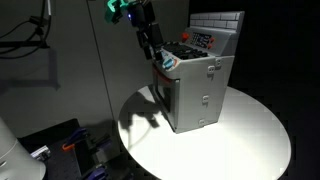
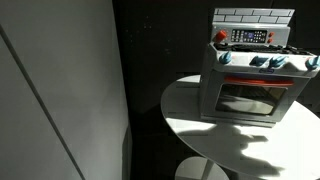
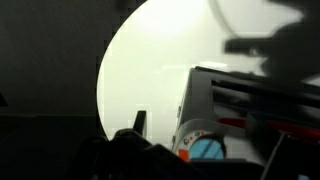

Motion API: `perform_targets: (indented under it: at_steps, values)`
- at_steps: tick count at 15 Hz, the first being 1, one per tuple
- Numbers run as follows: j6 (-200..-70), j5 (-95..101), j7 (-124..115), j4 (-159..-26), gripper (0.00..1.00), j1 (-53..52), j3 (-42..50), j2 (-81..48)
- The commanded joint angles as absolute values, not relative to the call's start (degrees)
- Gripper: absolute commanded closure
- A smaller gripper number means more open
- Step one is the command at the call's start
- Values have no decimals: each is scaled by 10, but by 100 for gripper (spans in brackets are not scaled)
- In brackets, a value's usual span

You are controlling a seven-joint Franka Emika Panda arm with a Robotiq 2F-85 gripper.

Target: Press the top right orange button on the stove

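Note:
The stove is a small grey box with a tile-pattern back panel, standing on a round white table. It faces the camera in an exterior view, where its dark top strip carries an orange-red button at the left end. Two small orange-red buttons are at the right end. My gripper hangs over the stove's front corner by a blue knob. In the wrist view the gripper is open, with the blue knob between its dark fingers.
A grey wall panel stands beside the table. Clamps lie on a dark stand by the robot's base, and cables hang above. The table's edge curves against a dark background. A row of blue knobs lines the stove front.

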State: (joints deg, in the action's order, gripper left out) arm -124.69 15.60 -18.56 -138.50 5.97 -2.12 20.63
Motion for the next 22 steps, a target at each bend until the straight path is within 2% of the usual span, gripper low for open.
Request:
perform_targets:
  at_steps: [1, 7, 13, 22]
  values:
    - [-1245, 150, -198, -1348, 0, 66, -19, 206]
    - [-1308, 165, -245, -1298, 0, 83, -23, 172]
    - [-1308, 157, -232, -1309, 0, 78, -19, 179]
    - [-1423, 216, -361, -1270, 0, 109, -35, 116]
